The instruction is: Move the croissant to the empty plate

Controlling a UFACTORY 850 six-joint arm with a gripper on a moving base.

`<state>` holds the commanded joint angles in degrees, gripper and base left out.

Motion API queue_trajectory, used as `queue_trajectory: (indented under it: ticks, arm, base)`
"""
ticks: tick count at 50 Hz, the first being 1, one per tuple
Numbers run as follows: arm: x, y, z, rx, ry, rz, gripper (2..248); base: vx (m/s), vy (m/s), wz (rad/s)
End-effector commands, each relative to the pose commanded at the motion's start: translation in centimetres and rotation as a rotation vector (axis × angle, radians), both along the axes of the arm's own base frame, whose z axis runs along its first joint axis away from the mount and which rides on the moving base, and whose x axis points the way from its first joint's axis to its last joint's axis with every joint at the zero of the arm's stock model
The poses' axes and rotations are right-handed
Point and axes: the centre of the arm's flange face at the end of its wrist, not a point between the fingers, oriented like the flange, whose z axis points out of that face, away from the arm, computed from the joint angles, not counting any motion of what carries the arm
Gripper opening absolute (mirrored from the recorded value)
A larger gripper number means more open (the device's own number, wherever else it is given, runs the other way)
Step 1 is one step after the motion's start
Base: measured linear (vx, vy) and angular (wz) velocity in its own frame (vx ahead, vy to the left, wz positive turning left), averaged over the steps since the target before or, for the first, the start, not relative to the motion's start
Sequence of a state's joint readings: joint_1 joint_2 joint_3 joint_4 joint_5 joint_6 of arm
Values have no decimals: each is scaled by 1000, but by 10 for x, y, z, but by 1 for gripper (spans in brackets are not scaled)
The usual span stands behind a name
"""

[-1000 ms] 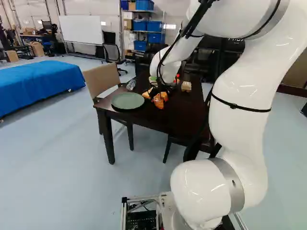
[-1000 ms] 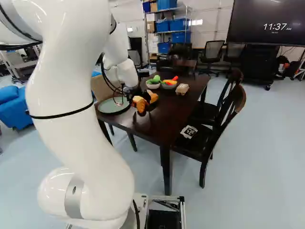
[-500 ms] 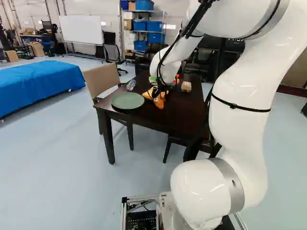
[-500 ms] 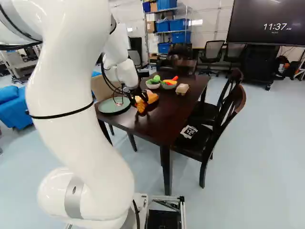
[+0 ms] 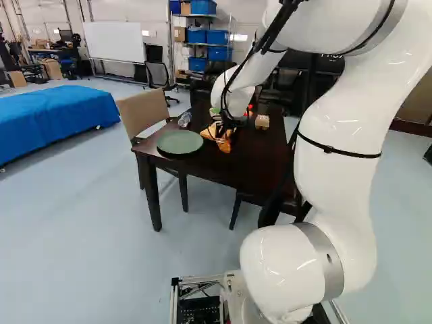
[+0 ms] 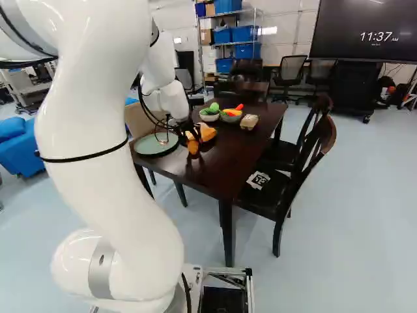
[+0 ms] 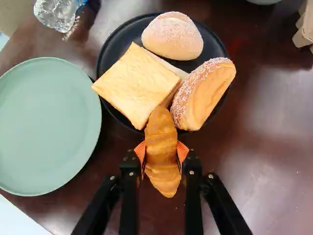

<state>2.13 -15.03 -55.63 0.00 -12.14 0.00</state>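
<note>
Table (image 7: 264, 161): dark, level support
Gripper (image 7: 162, 152): pinches croissant (image 7: 162, 142) across its middle, likely for balance
Green plate (image 7: 49, 127): bare, nearby, apparently the destination

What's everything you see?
Croissant: one, brown, in hand
Plates: two, green and black, on table
Buns: two, tan, on black plate
Square bread: some, yellow, beside buns
Bowls: two, white, beyond black plate
Carton: one, beige, near bowls
Plastic thing: one, clear, beyond plates
Table: one, brown, ahead
Chairs: several, tan or black, around table
Big cover: one, blue, left of table
Whiteboard: one, white, far back
Shelf: one, grey, beyond table
Screen: one, black, back
Arm: one, white, foreground
Hand: one, black, holding croissant
</note>
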Motion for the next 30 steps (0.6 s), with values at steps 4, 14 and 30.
queue_trajectory:
  ticks: [4, 14, 30]
  arm:
    - [0, 0, 0, 0, 0, 0, 101]
    - [0, 0, 0, 0, 0, 0, 126]
    - [0, 0, 0, 0, 0, 0, 161]
  base:
    - [0, 0, 0]
    - [0, 0, 0]
    - [0, 0, 0]
